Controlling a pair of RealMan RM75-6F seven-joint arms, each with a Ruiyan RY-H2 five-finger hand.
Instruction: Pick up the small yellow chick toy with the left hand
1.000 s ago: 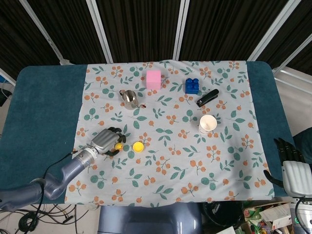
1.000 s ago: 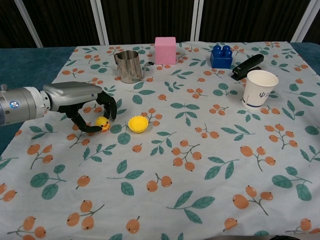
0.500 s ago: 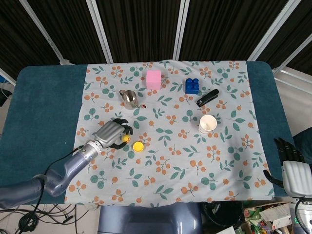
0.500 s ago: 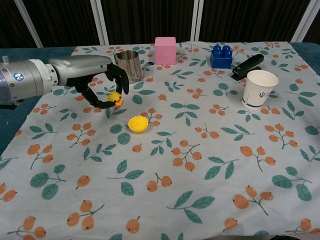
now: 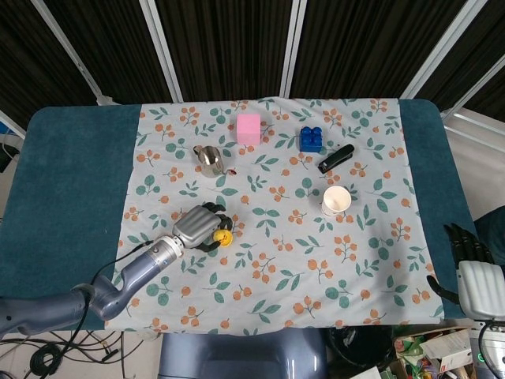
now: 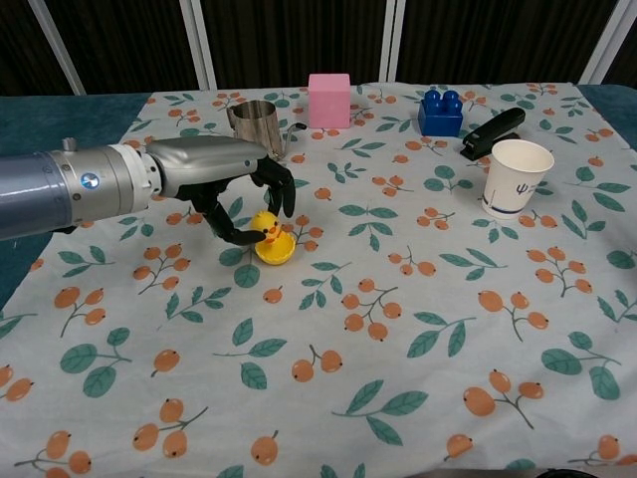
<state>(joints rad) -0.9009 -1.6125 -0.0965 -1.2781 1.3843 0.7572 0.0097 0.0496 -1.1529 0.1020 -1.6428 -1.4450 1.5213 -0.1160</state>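
Note:
My left hand [image 6: 231, 179] [image 5: 199, 226] hangs over the front left of the floral cloth and pinches the small yellow chick toy [image 6: 263, 226] [image 5: 224, 234] between thumb and fingers. The chick is lifted and sits directly above a small yellow ruffled cup [image 6: 275, 250]; whether they touch I cannot tell. In the head view the cup is only partly hidden behind the hand and chick. My right hand [image 5: 469, 262] rests off the table at the lower right edge of the head view, dark fingers apart, holding nothing.
A steel pitcher [image 6: 258, 130], a pink block [image 6: 329, 100], a blue brick [image 6: 442, 112], a black stapler [image 6: 493, 132] and a white paper cup [image 6: 516, 177] stand along the far half of the cloth. The teal table [image 5: 71, 174] extends left of the cloth.
My left hand lifted the chick off the cloth and carried it rightward; it now hangs over the yellow ruffled cup. The right hand has not moved.

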